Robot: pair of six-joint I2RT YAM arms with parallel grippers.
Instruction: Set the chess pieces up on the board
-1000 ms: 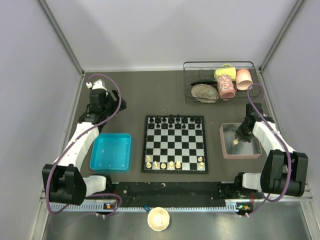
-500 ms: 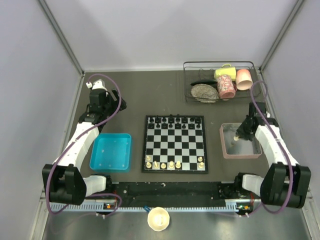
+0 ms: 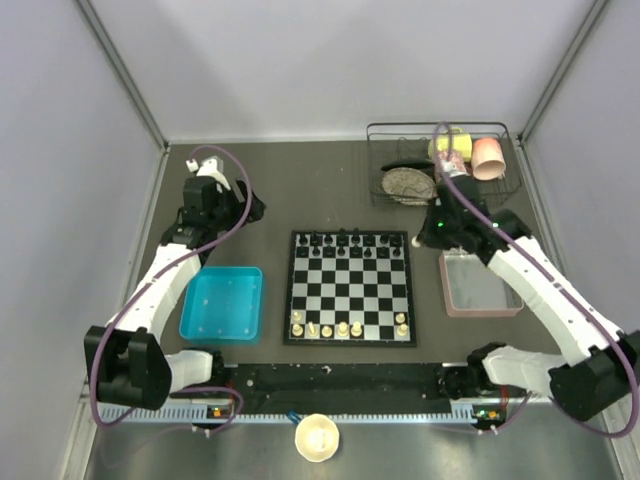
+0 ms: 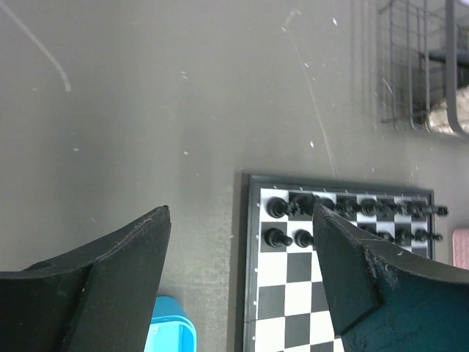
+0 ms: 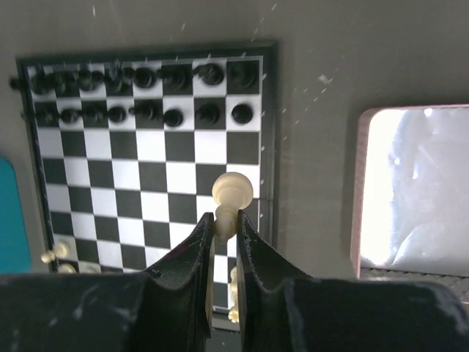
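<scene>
Just off the board's (image 3: 349,290) 2 o'clock corner, the right gripper (image 5: 225,220) pinches one cream piece (image 5: 232,192), the left gripper (image 4: 240,213) gapes empty, and eight cream pieces (image 3: 343,328) line the 6 o'clock side, so about half seem still unplaced.

One board (image 3: 349,288) lies on the counter (image 3: 300,190). Two rows of black pieces (image 3: 348,241) stand along its far edge, seemingly eight each. At least six cream chess pieces (image 3: 343,328) stand along its near edge, and one more cream piece (image 5: 232,192) is pinched in the right hand (image 5: 225,220). One blue tray (image 3: 222,303) lies left of the board and one pink tray (image 3: 480,283) right of it. Beyond its far right corner one wire rack (image 3: 440,125) holds three cups (image 3: 452,172) and one plate (image 3: 408,184).
</scene>
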